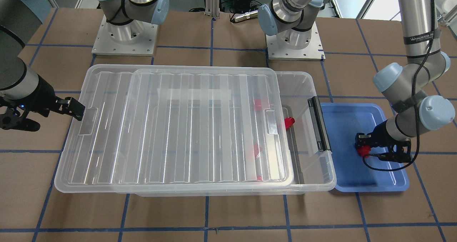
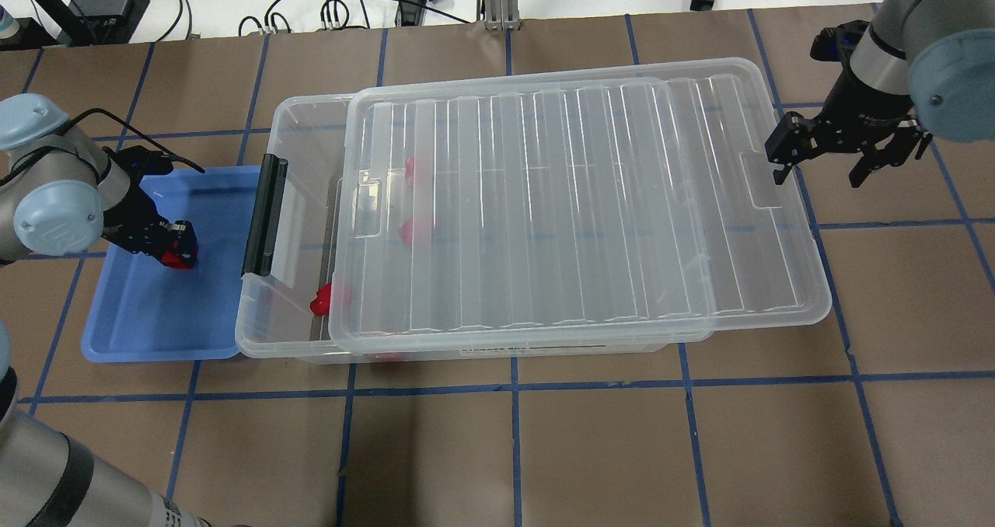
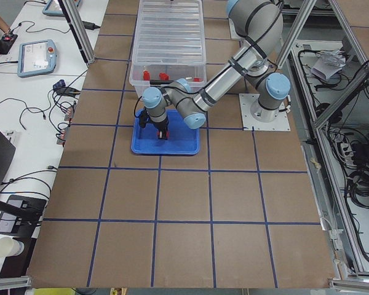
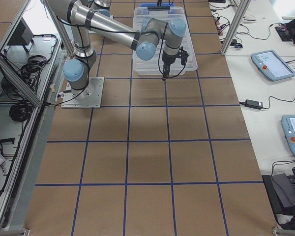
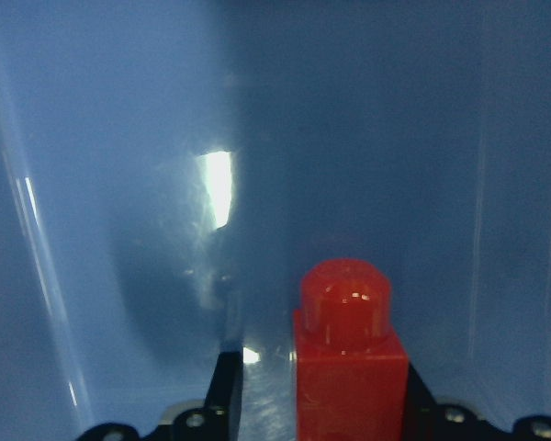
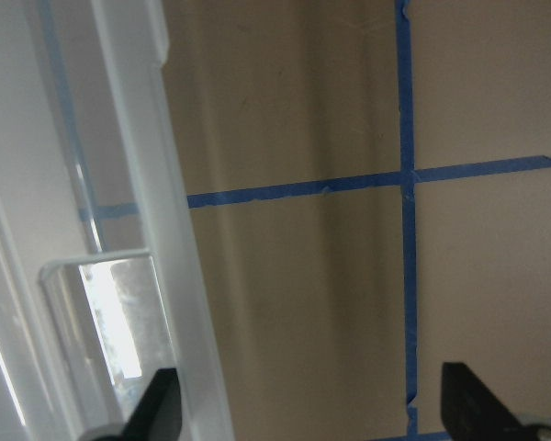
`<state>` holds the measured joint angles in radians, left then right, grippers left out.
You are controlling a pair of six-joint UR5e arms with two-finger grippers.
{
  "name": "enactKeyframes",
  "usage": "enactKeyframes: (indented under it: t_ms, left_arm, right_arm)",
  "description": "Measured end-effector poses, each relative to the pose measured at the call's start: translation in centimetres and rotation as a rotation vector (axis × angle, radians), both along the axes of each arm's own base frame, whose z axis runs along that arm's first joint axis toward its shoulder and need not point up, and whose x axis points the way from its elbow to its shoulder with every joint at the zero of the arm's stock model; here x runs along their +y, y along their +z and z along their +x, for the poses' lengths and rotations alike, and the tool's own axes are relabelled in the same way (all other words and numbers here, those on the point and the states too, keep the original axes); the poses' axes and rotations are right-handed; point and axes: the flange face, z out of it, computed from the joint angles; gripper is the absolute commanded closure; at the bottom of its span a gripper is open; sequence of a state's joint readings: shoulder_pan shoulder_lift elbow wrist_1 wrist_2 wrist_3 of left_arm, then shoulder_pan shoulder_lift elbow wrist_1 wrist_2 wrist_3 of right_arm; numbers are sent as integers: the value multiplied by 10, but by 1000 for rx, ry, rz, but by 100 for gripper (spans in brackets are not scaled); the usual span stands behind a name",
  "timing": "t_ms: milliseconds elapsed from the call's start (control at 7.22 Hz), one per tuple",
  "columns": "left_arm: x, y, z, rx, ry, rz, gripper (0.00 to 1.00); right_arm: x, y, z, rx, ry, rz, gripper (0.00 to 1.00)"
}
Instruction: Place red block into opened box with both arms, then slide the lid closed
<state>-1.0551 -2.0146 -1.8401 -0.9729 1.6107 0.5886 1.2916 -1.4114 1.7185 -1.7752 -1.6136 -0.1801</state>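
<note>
A red block point(image 5: 349, 358) stands between the fingers of my left gripper point(image 5: 321, 381), low in the blue tray point(image 2: 140, 317). A strip of tray shows between one finger and the block, so the gripper is open. The clear box point(image 2: 295, 123) sits mid-table with its ribbed lid point(image 2: 583, 200) slid toward my right, leaving a gap at the black clasp point(image 2: 264, 216) end. Other red blocks lie inside, one point(image 2: 320, 301) in the gap and others under the lid. My right gripper point(image 2: 818, 176) hangs open beside the lid's far short end, one finger point(image 6: 161, 404) next to the lid's rim.
The blue tray point(image 1: 357, 110) butts against the box's clasp end. Both arm bases point(image 1: 125, 38) stand behind the box. Brown table surface with blue tape lines lies in front of the box.
</note>
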Motion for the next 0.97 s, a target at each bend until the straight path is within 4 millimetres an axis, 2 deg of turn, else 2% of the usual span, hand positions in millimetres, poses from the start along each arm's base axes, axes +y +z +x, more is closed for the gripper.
enactKeyframes:
  t_ms: [138,277,415,554,692,831,969]
  left_arm:
    - [-4,12,-3,-11,-3,-17,87]
    - [-9,35,-5,-23,-5,-38,87]
    - [-16,72,-6,-32,-11,-54,87]
    - [-26,121,-13,-28,-21,-54,87]
    - [-32,167,-34,0,-20,-40,87]
    - [-35,201,-72,41,9,-37,87]
    - [-34,222,-117,59,47,-41,87]
  right_arm:
    - [0,0,-11,0,8,-1,0]
    - [0,1,-25,-2,16,-4,0]
    - [1,1,-37,-2,22,-9,0]
    - [1,2,-43,4,25,-16,0]
    - [0,3,-46,12,27,-23,0]
    - [-1,4,-48,18,28,-30,0]
    - [-1,4,-49,23,28,-36,0]
